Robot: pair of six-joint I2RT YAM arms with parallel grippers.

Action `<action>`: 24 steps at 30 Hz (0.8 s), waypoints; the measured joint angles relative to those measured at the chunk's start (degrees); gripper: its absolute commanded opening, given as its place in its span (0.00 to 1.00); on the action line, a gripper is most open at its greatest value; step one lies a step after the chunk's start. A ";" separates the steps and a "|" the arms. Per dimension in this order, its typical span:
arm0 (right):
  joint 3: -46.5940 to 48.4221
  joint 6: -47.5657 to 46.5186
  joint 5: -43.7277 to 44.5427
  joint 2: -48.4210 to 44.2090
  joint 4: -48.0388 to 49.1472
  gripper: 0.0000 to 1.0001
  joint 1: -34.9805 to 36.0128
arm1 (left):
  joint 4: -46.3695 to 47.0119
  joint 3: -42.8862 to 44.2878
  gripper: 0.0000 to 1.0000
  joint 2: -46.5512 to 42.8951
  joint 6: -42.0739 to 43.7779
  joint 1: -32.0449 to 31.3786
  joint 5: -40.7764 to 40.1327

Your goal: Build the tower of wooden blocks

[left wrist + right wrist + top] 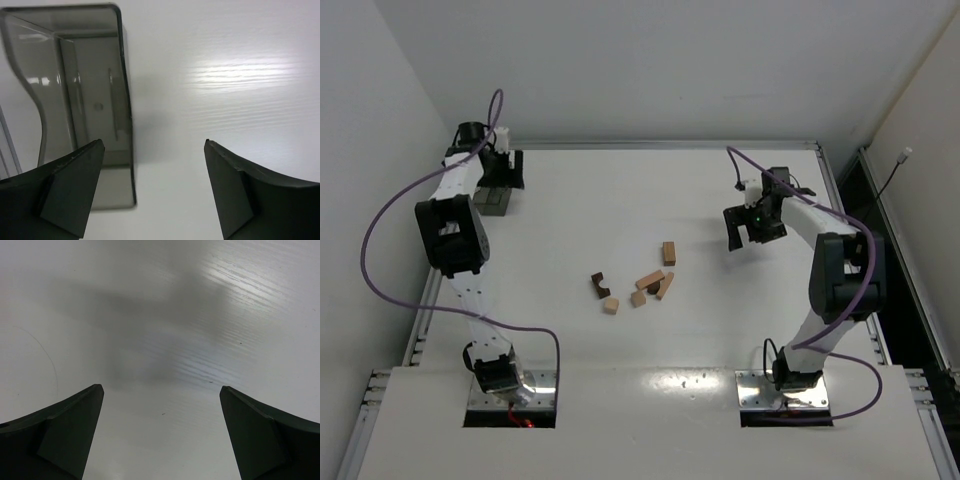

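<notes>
The wooden blocks lie loose in the middle of the table, not stacked: a tan cuboid (668,252), a dark brown piece (599,284), a tan cube (610,305), and a small huddle of tan blocks (651,284) with one dark one. No block shows in either wrist view. My left gripper (508,170) is open and empty at the far left (155,170), beside the grey bin. My right gripper (750,236) is open and empty at the right, over bare table (160,415), well away from the blocks.
A translucent grey plastic bin (492,203) stands at the far left, just under my left gripper; in the left wrist view the bin (85,100) looks empty. The table's raised rim (825,170) runs along the back and right.
</notes>
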 measured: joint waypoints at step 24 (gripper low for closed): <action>7.26 1.97 -0.17 5.09 0.00 0.90 33.57 | 8.28 -40.33 1.00 -44.72 -19.98 -20.37 -7.58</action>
